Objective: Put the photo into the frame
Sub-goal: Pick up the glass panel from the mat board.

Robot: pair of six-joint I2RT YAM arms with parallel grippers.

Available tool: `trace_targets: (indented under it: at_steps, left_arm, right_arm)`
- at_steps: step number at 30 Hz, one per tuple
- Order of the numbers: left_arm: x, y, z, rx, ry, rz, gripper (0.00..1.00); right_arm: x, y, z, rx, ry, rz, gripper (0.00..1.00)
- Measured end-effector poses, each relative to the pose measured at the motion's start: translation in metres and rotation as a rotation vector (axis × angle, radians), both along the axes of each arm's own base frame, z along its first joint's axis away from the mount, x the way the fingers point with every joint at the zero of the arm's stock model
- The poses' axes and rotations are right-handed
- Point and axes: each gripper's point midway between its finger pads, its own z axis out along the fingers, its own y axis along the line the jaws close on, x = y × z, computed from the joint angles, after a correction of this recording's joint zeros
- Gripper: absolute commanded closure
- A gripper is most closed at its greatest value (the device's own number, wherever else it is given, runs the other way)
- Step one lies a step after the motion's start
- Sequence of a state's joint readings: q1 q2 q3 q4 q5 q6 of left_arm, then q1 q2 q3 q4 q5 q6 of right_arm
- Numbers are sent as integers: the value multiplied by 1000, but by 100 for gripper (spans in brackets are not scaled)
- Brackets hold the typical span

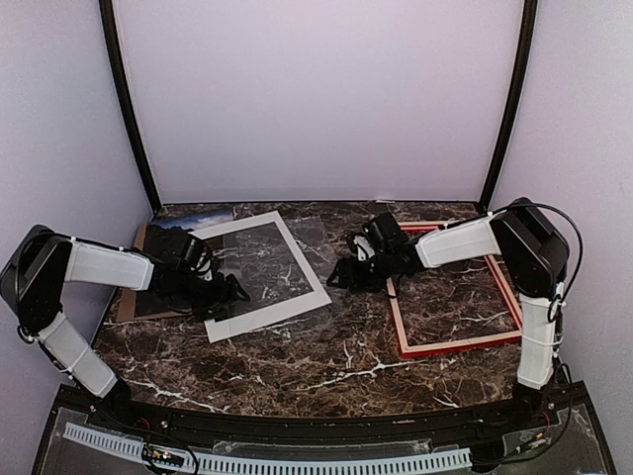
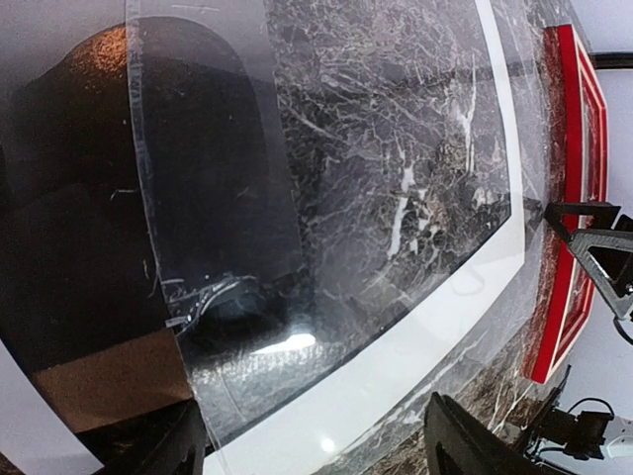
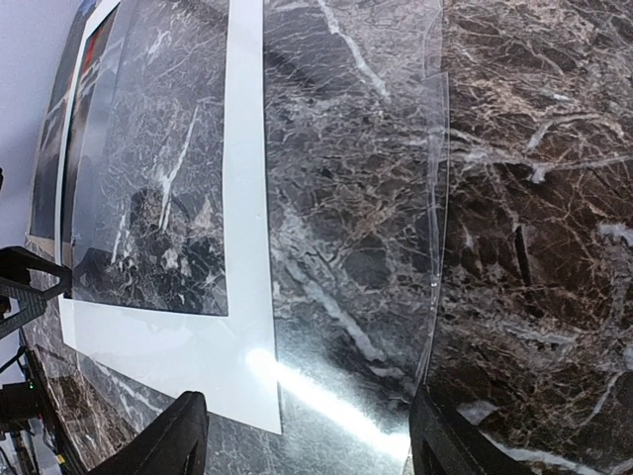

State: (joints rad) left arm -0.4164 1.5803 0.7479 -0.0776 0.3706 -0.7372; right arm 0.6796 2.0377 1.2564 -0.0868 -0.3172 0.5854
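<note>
Standing at the near edge, I see both arms reach in over the dark marble table [image 1: 297, 366]. The left gripper [image 1: 223, 287] and right gripper [image 1: 341, 272] flank a clear sheet [image 3: 346, 198] that lies across the white mat [image 1: 267, 317]. Both have their jaws spread and grip nothing. This looks like the glazing step: the thin sheet probably needs pinching by an edge and carrying right to the frame [image 1: 455, 344], which lies flat with bare marble showing through it. The photo [image 1: 203, 220] lies far left on a brown board [image 1: 134, 282], partly under the left arm. Plain pale walls [image 1: 316, 99] close the far side.
</note>
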Motion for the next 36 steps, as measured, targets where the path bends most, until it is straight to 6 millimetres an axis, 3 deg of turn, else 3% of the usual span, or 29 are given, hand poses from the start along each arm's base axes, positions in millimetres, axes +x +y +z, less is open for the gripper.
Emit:
trace_targets:
  at_steps: [30,36]
  left_arm:
    - [-12,-1,8,-227,-32,11,22]
    - [-12,-3,17,-260,-61,3,22]
  right_arm:
    - [5,-2,-1,23,-42,-11,32]
    - [5,-2,-2,27,-52,-10,33]
